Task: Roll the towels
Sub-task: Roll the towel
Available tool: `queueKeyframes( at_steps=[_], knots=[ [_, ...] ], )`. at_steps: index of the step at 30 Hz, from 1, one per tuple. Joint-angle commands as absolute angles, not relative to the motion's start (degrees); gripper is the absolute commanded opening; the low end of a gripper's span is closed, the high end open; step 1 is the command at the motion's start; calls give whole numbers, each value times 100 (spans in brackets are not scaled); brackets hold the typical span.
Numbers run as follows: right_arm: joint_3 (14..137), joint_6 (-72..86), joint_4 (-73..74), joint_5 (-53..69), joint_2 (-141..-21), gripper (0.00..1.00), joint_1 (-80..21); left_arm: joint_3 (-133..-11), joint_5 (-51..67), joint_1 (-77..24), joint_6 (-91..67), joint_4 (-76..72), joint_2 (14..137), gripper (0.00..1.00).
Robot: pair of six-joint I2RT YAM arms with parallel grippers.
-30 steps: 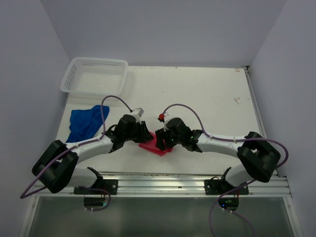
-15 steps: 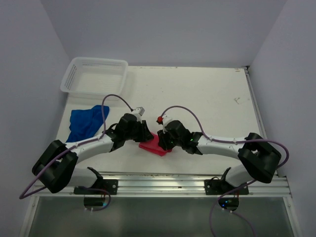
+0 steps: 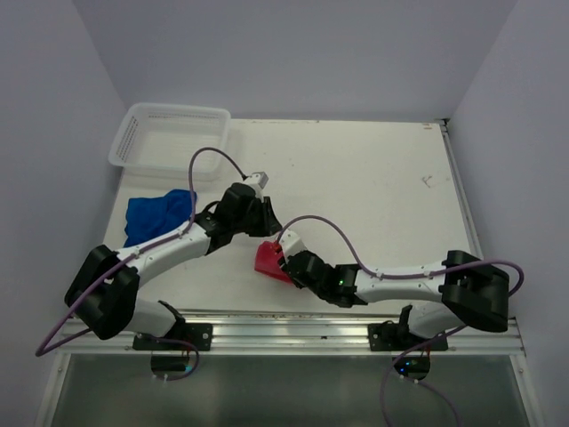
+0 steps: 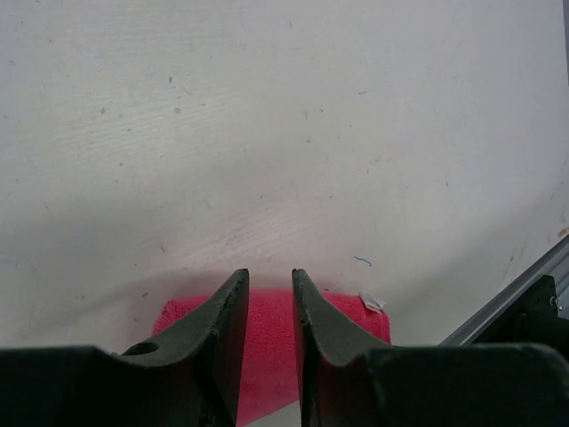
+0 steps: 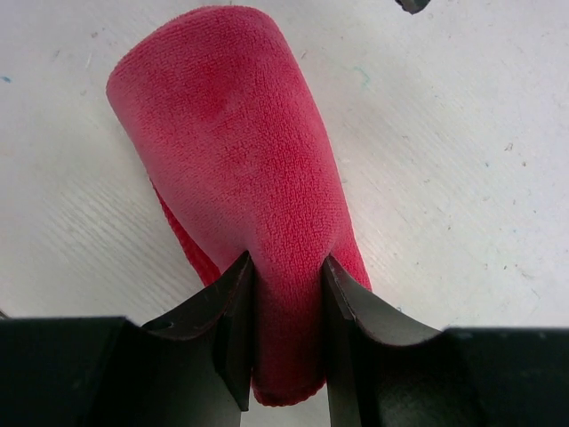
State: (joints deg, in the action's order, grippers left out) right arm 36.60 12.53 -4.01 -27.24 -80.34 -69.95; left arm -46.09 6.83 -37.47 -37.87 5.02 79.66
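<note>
pinched in right pincer (image 5: 286,267): pink towel (image 5: 231,151) roll. left pincer (image 4: 268,277) narrow, empty, nearby. risks unrolling if tugged: only one end gripped.

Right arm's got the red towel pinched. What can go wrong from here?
1. The right gripper pinches only the near end of the pink-red towel. The far end lies free on the table, so a lift or drag may loosen the roll.
2. The left gripper hovers just beyond the towel, jaws narrowly apart and empty. The two wrists sit close together in the top view, so a move by either arm risks a bump.
</note>
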Motion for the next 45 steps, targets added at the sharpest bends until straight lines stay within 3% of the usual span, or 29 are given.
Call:
queueKeyframes(
  at_steps=[1,20,30,35,45],
  knots=[
    [3735,1020,-563,-3708,-8217,21,-7337,-4746,641,-3744,-3674,668,7981,30],
    [4192,650,-352,-4702,-8973,23,-8200,-3253,1072,-3770,-4236,246,7128,30],
    [4175,765,-317,-4334,-8737,42,-8191,-2971,1055,-3814,-4342,123,7014,30],
    [4315,887,-141,-3649,-8561,57,-8104,-2944,976,-3815,-4333,123,6987,30],
    [4500,958,316,-1970,-7972,72,-7341,-2944,941,-3823,-4228,97,7022,30]
  ],
)
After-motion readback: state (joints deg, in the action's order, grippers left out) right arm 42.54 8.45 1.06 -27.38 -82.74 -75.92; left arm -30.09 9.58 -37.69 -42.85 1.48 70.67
